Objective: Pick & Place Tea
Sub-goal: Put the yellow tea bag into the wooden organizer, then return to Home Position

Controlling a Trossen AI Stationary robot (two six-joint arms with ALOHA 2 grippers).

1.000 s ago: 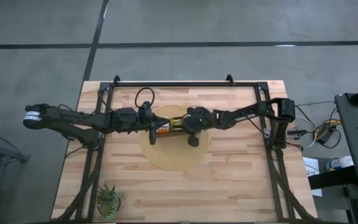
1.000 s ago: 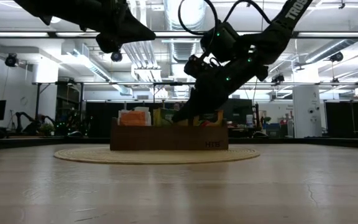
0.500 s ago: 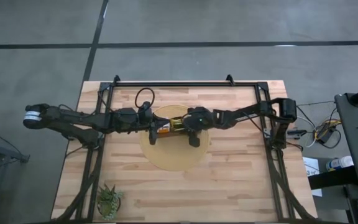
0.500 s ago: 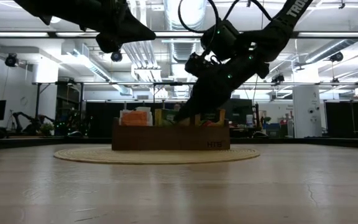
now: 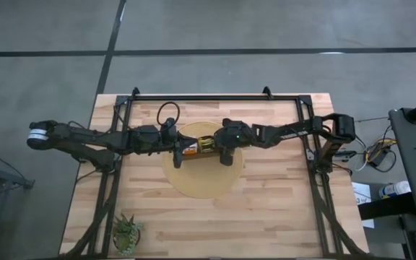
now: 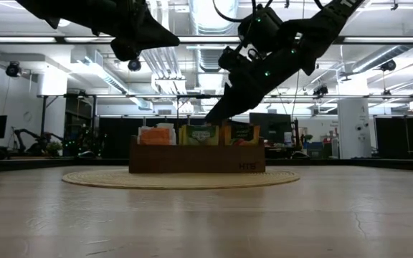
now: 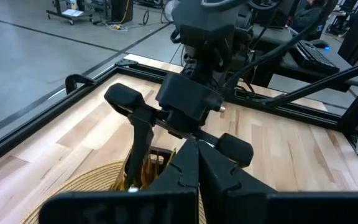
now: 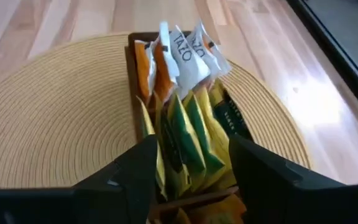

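A long dark-brown box (image 6: 196,158) stands on a round woven mat (image 5: 201,177) at the table's middle. Tea sachets stand upright in its compartments: white and orange ones (image 8: 180,53) at one end, green and yellow ones (image 8: 188,134) in the middle. My right gripper (image 8: 191,165) hangs open just above the green and yellow sachets, a finger to either side, touching nothing; in the low view it (image 6: 212,117) is clear of the box top. My left gripper (image 5: 180,149) hovers shut, high above the box's left end (image 6: 171,37).
A small potted plant (image 5: 127,232) stands at the table's near left corner. Black frame rails (image 5: 208,96) run along the far edge and down both sides. Bare wood lies near and to both sides of the mat.
My right gripper has opened and risen out of the box, tipping a little toward level; its fingertips, down among the sachets a second ago, now hang above them. The green sachets now show standing in the box.
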